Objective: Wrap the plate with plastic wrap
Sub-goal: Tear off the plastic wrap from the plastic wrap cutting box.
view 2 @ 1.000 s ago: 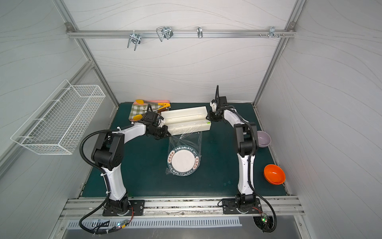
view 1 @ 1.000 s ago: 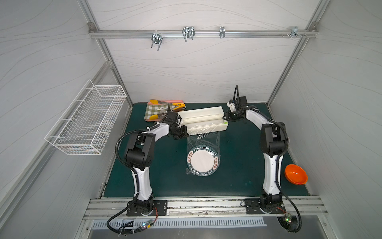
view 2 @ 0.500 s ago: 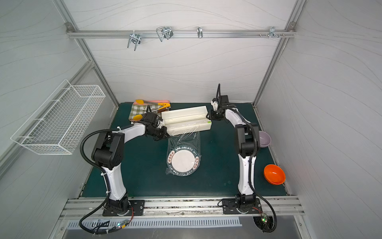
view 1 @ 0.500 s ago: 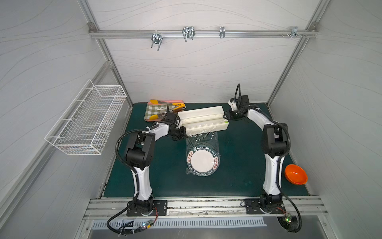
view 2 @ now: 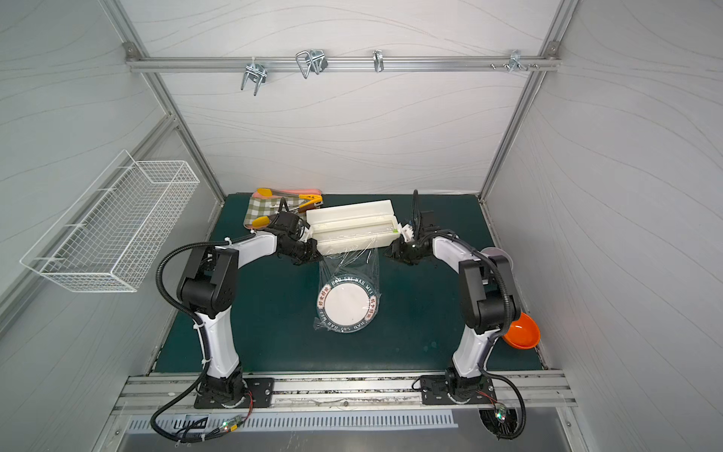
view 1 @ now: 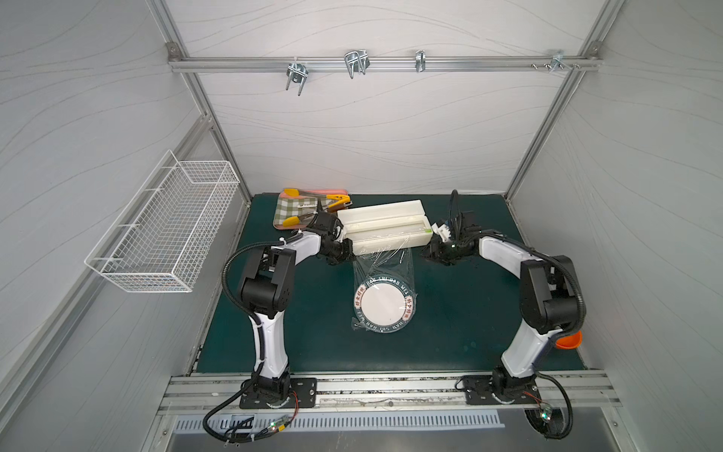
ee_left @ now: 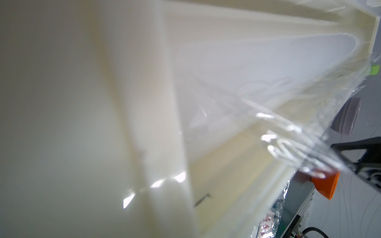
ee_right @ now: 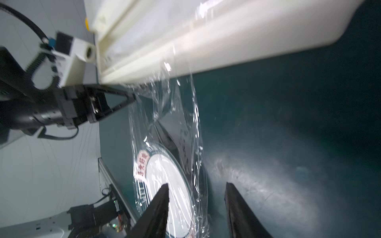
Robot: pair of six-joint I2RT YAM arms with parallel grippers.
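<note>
Left gripper [ee_right: 133,96] jaws pinch wrap [ee_right: 175,115] corner; right gripper [ee_right: 196,185] jaws open, empty — one-sided pull risks bunching wrap, dragging plate [view 1: 383,303].

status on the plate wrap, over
Left end effector shut at long white dispenser box; right end effector open. Thin clear plastic film lies over round green-rimmed plate, uncut from box. Nothing blocking.
</note>
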